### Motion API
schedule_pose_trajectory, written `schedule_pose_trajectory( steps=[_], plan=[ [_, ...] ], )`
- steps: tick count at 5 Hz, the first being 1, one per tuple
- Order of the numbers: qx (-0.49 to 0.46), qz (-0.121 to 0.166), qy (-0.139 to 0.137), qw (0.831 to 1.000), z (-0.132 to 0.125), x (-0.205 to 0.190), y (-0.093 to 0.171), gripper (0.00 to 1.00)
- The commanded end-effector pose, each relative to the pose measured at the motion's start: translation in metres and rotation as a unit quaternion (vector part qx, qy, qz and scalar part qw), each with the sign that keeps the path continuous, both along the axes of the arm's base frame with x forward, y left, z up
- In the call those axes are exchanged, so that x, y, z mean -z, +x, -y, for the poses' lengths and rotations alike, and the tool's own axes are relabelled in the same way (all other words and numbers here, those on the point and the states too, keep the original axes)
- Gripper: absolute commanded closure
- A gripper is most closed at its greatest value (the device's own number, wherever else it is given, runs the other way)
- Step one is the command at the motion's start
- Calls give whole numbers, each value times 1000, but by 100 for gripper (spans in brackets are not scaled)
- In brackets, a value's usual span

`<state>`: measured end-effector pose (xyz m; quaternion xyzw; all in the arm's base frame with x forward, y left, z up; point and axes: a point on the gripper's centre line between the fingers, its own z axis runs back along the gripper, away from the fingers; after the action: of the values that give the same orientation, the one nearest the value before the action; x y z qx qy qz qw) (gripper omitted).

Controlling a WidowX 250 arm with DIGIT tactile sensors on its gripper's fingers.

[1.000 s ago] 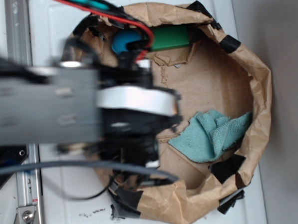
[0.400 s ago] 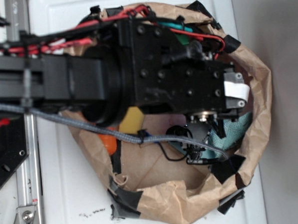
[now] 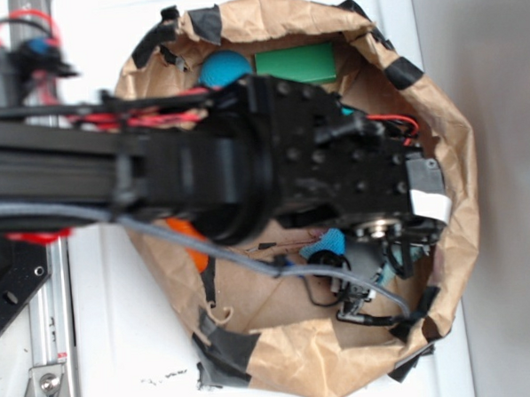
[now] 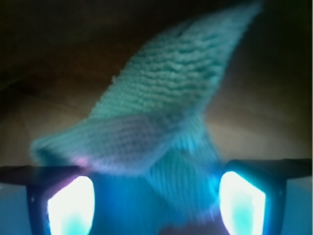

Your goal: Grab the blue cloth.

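The blue cloth (image 4: pixel 166 112) fills the wrist view, a crumpled teal terry rag with one corner standing up. Its lower folds lie between my two fingers (image 4: pixel 71 205), which stand wide apart on either side of it. My gripper (image 4: pixel 156 200) is open around the cloth and its pads do not press on it. In the exterior view the black arm covers nearly all of the blue cloth (image 3: pixel 328 243); only small scraps show beside the gripper (image 3: pixel 383 246), whose fingertips are hidden under the wrist.
Everything sits inside a crumpled brown paper basin (image 3: pixel 460 179) with black tape on its rim. A bright blue ball (image 3: pixel 223 67) and a green block (image 3: pixel 295 63) lie at the far side. An orange object (image 3: pixel 185 241) peeks out under the arm.
The arm swung across the basin to the right and came down over the cloth. The cloth, in plain sight a second ago, is now almost wholly covered.
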<state>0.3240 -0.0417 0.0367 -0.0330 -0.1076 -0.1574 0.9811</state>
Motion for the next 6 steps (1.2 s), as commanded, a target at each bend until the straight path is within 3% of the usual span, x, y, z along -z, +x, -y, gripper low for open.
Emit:
schedule_pose_trajectory(
  steps=[1, 2, 3, 6],
  plan=[
    [36, 42, 13, 998, 23, 6, 35, 0],
    [19, 42, 10, 999, 24, 7, 33, 100],
    [9, 68, 4, 998, 18, -14, 20, 100],
    [-19, 83, 7, 996, 7, -26, 2, 100]
  ],
)
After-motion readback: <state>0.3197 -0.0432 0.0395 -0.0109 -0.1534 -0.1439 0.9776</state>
